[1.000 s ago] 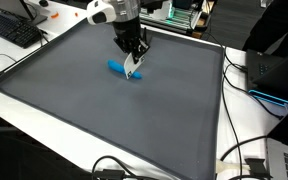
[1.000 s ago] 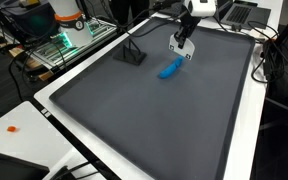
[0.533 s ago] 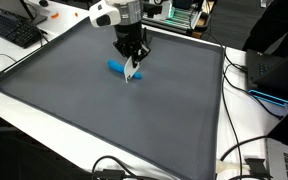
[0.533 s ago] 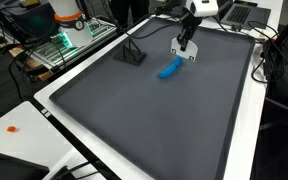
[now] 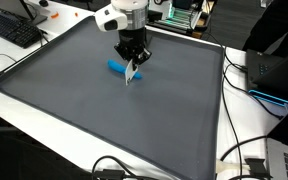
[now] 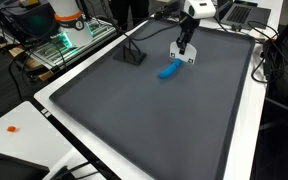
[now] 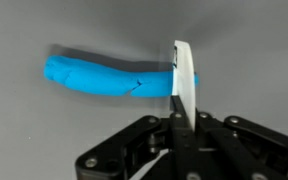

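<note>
My gripper [image 5: 132, 64] hangs over the dark grey mat [image 5: 84, 110], shut on a thin white flat piece [image 5: 131, 73] that points down toward the mat. A blue elongated object [image 5: 115, 67] lies on the mat just beside and behind the white piece. In the other exterior view the gripper [image 6: 184, 49] holds the white piece [image 6: 188, 58] just beyond the blue object [image 6: 169, 69]. In the wrist view the white piece [image 7: 182, 75] stands edge-on between the shut jaws [image 7: 174, 120], in front of the right end of the blue object [image 7: 99, 76].
The mat [image 6: 144, 120] covers a white table. A black stand [image 6: 132, 55] sits on the mat's far side. A keyboard [image 5: 14, 28] lies beyond one corner. Cables [image 5: 239, 150] and dark equipment [image 5: 274, 70] line the table's edge.
The wrist has turned and shifted slightly over the blue object, with the white piece still held. The blue object has not moved.
</note>
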